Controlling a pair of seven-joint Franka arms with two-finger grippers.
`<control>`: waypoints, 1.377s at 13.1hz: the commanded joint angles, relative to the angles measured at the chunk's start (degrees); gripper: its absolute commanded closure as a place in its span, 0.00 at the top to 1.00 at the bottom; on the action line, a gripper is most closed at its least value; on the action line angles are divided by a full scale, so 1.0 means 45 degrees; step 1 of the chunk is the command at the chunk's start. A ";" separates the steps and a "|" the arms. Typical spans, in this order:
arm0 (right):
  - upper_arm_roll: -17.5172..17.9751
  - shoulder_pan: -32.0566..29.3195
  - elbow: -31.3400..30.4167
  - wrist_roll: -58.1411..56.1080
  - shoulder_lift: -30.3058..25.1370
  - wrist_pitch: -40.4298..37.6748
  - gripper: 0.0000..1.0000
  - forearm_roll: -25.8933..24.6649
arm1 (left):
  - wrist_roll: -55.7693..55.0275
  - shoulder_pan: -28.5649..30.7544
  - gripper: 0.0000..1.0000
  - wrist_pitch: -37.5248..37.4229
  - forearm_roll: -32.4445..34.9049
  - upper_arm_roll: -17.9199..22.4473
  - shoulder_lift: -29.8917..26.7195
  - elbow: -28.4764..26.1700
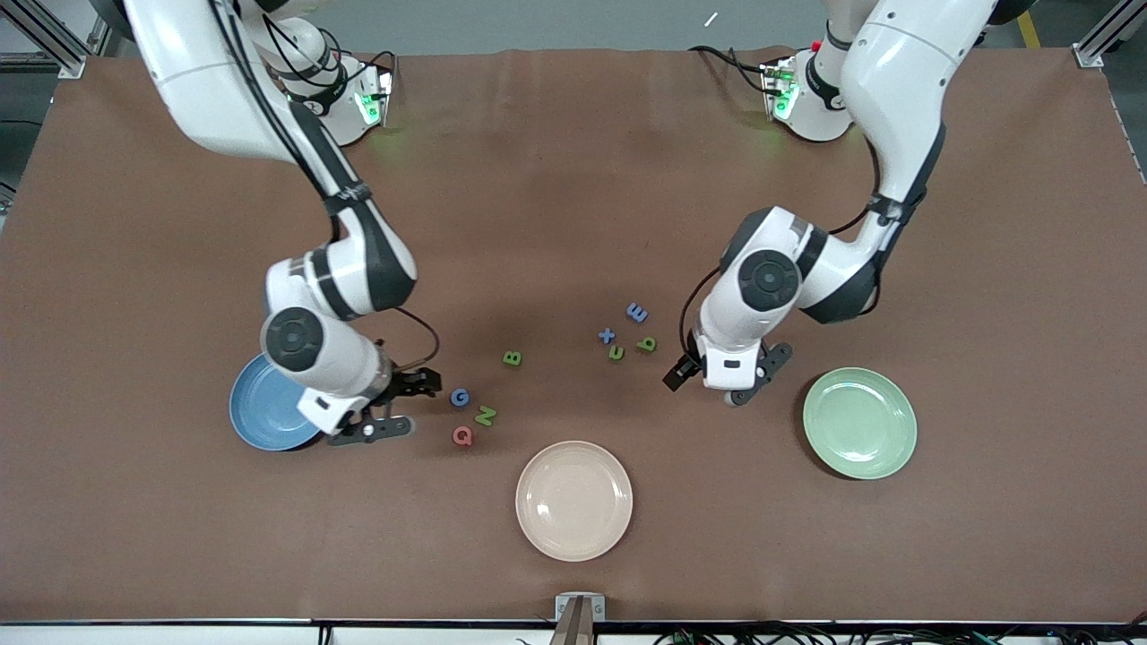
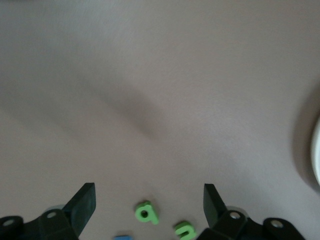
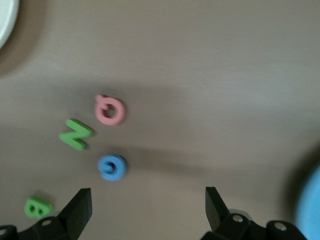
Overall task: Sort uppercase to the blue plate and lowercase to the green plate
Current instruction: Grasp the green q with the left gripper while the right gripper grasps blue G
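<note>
The uppercase letters lie together: blue G, green N, pinkish-red Q and green B. My right gripper is open and empty, low between the blue plate and the G. Its wrist view shows G, N, Q and B. The lowercase letters are blue x, blue E-like letter, green b/p and green n/u. My left gripper is open and empty between them and the green plate. Its wrist view shows the b/p and n/u.
A cream plate sits between the two coloured plates, nearer the front camera. All three plates hold nothing. The brown table cover stretches bare toward the arm bases.
</note>
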 commanded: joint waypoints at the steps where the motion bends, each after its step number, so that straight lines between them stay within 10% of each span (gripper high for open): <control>1: -0.0132 0.0256 0.0266 0.0386 0.0782 0.1084 1.00 -0.0180 | -0.3055 -0.0382 0.91 0.0396 0.1085 0.0058 0.0387 -0.0029; 8: -0.0132 0.0706 0.0247 0.0405 0.1604 0.1987 0.93 -0.0453 | -0.6404 -0.1204 0.83 0.1686 0.1928 0.0038 0.0955 -0.0946; 18: -0.0328 0.1194 0.0091 0.0425 0.1605 0.1948 0.57 -0.0785 | -0.7343 -0.1458 0.63 0.1686 0.1928 0.0038 0.1170 -0.0987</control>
